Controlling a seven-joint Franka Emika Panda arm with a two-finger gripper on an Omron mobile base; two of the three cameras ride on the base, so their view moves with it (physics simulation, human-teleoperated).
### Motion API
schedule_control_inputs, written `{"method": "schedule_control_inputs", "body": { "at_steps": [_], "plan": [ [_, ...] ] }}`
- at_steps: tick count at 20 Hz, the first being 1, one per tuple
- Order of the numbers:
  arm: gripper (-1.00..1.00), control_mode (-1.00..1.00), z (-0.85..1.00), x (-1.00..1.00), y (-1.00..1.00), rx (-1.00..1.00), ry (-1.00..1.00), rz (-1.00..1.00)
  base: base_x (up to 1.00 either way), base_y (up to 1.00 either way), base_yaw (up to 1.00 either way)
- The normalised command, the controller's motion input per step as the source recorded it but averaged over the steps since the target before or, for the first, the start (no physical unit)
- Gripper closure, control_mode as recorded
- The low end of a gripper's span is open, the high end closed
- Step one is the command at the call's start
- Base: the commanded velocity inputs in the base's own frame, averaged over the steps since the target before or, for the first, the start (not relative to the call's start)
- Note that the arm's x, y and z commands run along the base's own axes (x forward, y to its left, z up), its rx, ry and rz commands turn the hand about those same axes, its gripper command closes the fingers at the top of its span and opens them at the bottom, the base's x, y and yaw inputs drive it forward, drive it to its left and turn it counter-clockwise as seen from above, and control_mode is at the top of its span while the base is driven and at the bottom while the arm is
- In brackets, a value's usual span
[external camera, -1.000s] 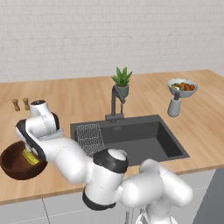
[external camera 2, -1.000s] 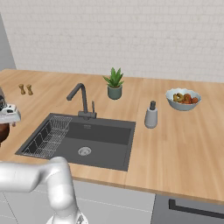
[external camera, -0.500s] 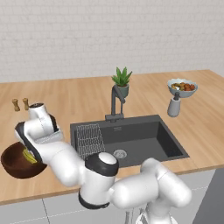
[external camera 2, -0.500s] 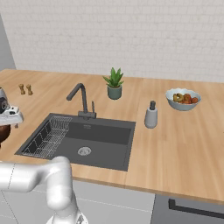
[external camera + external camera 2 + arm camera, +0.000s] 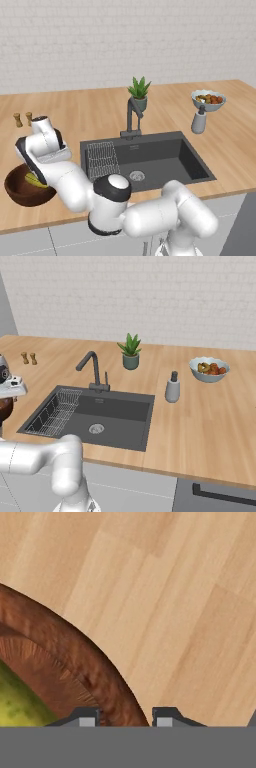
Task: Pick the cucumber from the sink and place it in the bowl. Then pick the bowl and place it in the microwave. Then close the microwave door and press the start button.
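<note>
The bowl [image 5: 25, 186] sits on the wooden table [image 5: 90, 112] at about 9 o'clock from the sink [image 5: 150, 160], well apart from the basin's left edge. The cucumber [image 5: 34, 179] lies inside the bowl, a yellow-green stick against the dark wood, partly hidden by the arm in the left base view. In the hand view the cucumber [image 5: 17, 704] shows as a green-yellow patch at 7 o'clock, inside the bowl's [image 5: 75, 662] reddish-brown wall.

The fingers [image 5: 125, 718] stand spread, one tip on each side of the bowl's rim: the tip at the left [image 5: 86, 718] sits over the inner wall and the other over the bare table [image 5: 175, 597] outside it. Whether they touch the rim I cannot tell. From the left base view the hand hangs low over the bowl's right edge, and the arm's white links cover most of it.

In the right base view the sink [image 5: 95, 416] holds a wire rack [image 5: 55, 412] in its left part and a round drain [image 5: 96, 428] near the middle, with a dark faucet [image 5: 92, 371] at 12 o'clock on its back edge. A potted plant [image 5: 130, 352] stands beyond the faucet. At 3 o'clock from the sink stands a soap dispenser [image 5: 173, 388], and a pale fruit bowl [image 5: 209, 369] lies farther right. Two small shakers [image 5: 29, 358] stand at 10 o'clock near the table's far left.
</note>
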Motion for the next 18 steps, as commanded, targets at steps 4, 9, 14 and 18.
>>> {"method": "schedule_control_inputs", "body": {
  "at_steps": [4,9,14,18],
  "plan": [
    [1.00,-1.00,-0.36,0.00,0.06,0.00,0.00,0.00,0.00,0.00,0.00],
    [1.00,-1.00,-0.08,-0.18,0.03,0.00,0.00,-0.01,0.00,0.00,0.00],
    [1.00,-1.00,0.24,-0.44,0.00,0.00,0.00,-0.12,0.00,0.00,0.00],
    [1.00,-1.00,0.26,-0.30,-0.03,0.00,0.00,-0.18,0.00,0.00,0.00]
  ]
}}
